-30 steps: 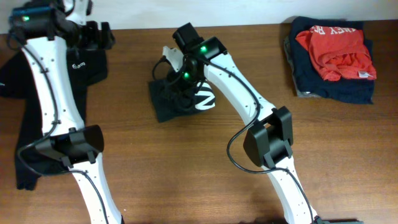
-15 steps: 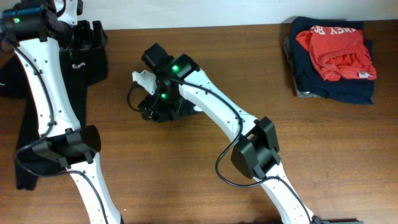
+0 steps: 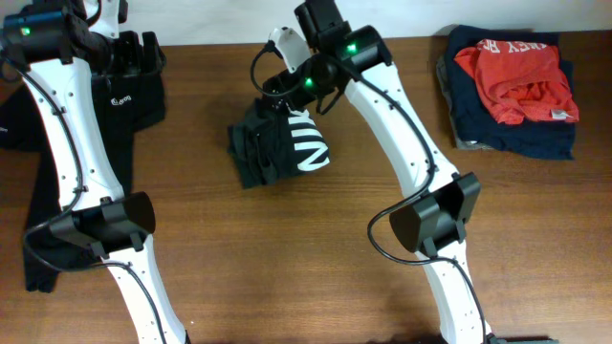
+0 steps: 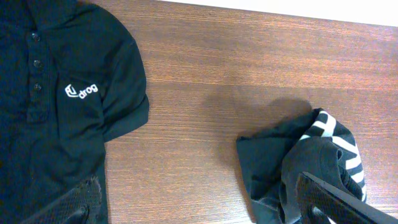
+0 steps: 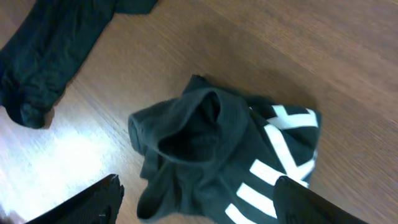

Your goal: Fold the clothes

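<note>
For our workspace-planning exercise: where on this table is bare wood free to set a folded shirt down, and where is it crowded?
Free: the strip between polo and Nike T-shirt; the wide front between left arm and right arm; the gap between right arm and folded stack. Crowded: the left edge, under polo and arm.

The counter [image 3: 287, 277] is brown wood with fine grain, smooth, with a soft sheen where light falls. The T-shirt [image 3: 279, 148] is soft, matt black cloth, rumpled, with flat white printed lettering. The polo [image 4: 56, 124] is matt black knit cloth with small dark buttons and a white printed logo. The folded pile [image 3: 516, 91] is red-orange and navy cloth. The arms [image 3: 402, 124] are smooth white plastic with black joints. The left end effector [image 4: 196, 186] has matt black fingers [image 4: 78, 202] with a finely textured face.
</note>
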Robot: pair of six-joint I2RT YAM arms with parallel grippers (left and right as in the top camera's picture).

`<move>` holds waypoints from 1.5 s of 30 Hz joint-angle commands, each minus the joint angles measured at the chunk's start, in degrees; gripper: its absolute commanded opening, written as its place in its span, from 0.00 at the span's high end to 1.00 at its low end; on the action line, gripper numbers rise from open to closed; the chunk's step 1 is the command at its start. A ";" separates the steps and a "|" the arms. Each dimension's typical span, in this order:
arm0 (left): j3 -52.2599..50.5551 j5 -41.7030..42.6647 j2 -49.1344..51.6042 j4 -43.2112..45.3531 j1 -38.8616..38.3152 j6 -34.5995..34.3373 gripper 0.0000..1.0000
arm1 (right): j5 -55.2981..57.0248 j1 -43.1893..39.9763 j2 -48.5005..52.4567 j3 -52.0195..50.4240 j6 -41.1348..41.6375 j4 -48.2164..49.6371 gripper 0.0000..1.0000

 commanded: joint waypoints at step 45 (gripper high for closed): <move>0.68 0.61 0.37 -0.92 0.17 0.98 0.01 | 0.57 9.11 3.85 1.18 2.60 12.13 0.12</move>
